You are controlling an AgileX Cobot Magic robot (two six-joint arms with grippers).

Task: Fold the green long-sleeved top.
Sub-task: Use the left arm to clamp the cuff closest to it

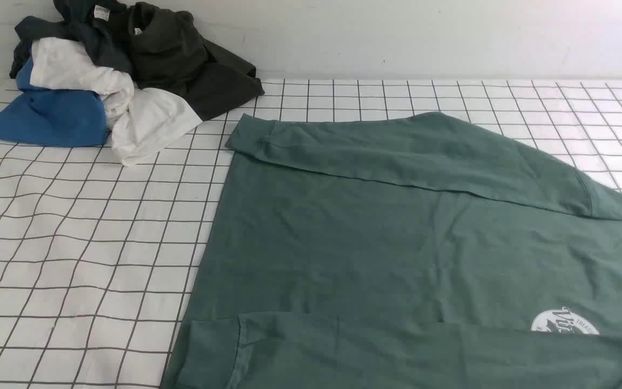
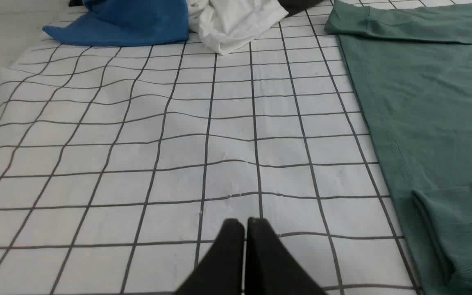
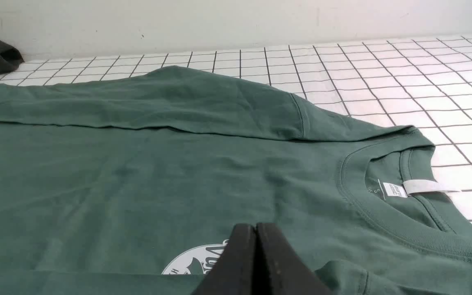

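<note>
Above the green long-sleeved top, the right gripper hangs empty, jaws together; the left gripper likewise at eight o'clock, over checked cloth.

Gridded table: green top, clothes pile

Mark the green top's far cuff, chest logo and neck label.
far cuff point(image 1: 251, 138): front view, on the ribbed sleeve end.
chest logo point(image 1: 565, 323): front view, on the visible white print.
neck label point(image 3: 424, 186): right wrist view, on the white tab's middle.
</note>
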